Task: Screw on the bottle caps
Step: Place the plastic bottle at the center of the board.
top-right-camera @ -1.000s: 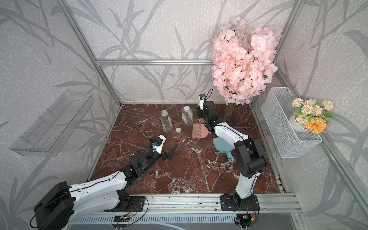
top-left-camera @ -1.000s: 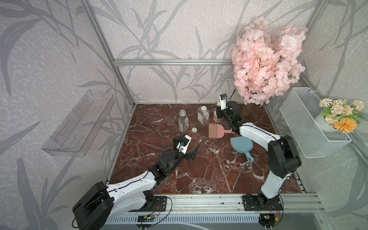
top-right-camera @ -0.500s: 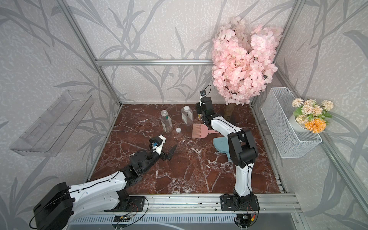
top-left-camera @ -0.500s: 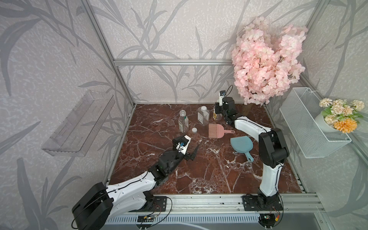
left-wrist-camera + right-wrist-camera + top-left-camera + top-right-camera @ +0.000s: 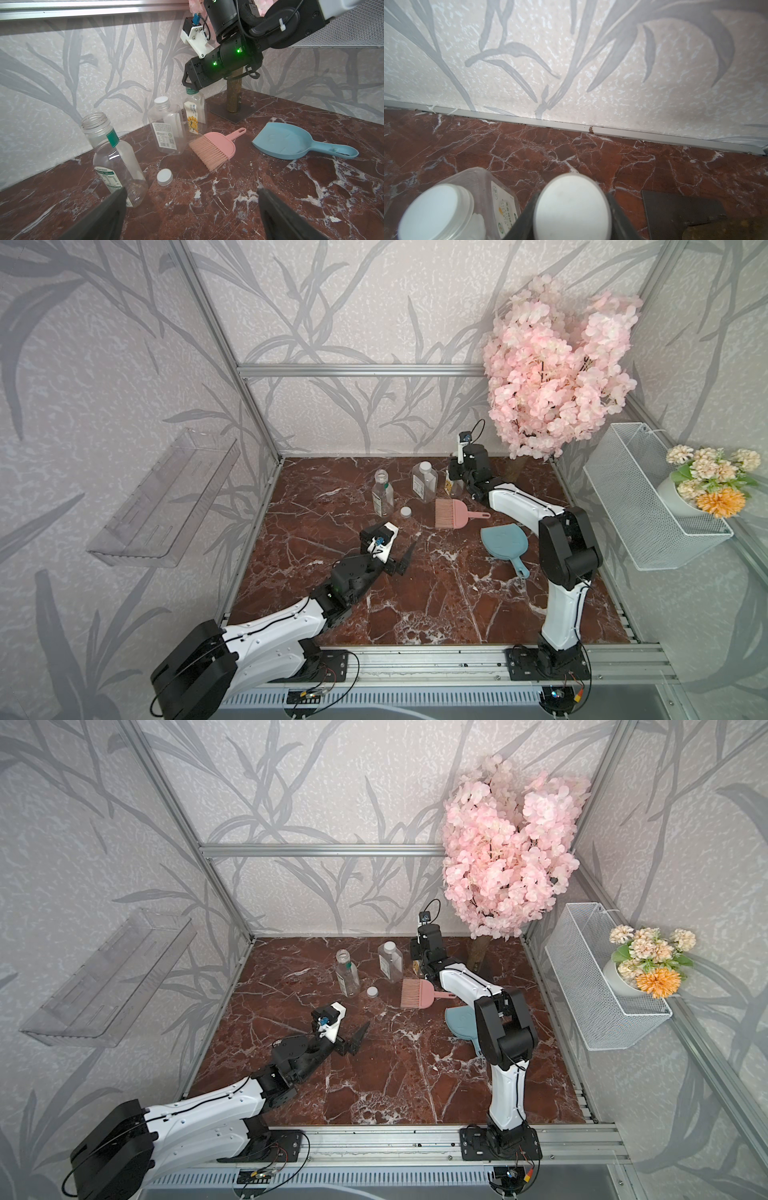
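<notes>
tightening seems in hand: right gripper [image 5: 190, 86] clamps the small round white plastic cap [image 5: 572, 205] on the clear green-labelled bottle [image 5: 195, 112] at the back. next: let go, then fetch the loose white cap [image 5: 164, 176]; left gripper [image 5: 192, 192] hovers, jaws apart.

Soft even light, blurred near foreground

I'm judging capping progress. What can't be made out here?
Neck of the peacock-label bottle: left wrist view, right pincer covers it; both top views, right arm does.
Whether the white cap is threaded: right wrist view, cap hides the neck.
Print on the square bottle: too small, top views.
</notes>
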Motion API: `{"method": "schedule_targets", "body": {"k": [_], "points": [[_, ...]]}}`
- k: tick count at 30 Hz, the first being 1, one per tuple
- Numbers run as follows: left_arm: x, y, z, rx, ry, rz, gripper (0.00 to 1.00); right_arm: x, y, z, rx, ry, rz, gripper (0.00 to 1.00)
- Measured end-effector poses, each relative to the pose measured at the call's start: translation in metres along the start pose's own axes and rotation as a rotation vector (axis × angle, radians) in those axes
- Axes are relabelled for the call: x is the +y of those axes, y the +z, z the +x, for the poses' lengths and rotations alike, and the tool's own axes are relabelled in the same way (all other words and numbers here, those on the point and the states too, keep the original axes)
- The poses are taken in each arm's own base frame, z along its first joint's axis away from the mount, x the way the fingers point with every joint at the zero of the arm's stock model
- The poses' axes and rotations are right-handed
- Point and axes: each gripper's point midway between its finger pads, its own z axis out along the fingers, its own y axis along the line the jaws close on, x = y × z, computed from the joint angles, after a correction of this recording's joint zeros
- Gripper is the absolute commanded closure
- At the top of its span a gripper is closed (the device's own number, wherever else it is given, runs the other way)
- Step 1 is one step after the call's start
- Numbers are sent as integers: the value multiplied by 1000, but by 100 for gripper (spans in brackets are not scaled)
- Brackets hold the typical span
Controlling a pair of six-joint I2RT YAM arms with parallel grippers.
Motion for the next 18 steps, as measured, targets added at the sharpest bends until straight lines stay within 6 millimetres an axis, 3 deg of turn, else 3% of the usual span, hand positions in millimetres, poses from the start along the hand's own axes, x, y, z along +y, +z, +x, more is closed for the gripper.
{"method": "schedule_targets", "body": {"k": [12, 18], "points": [[27, 4, 9, 25, -86, -91, 0, -5, -6, 4, 22, -53, 22, 18], [43, 4, 15, 36, -139, -153, 0, -9, -31, -25, -22, -90, 27, 7]]}}
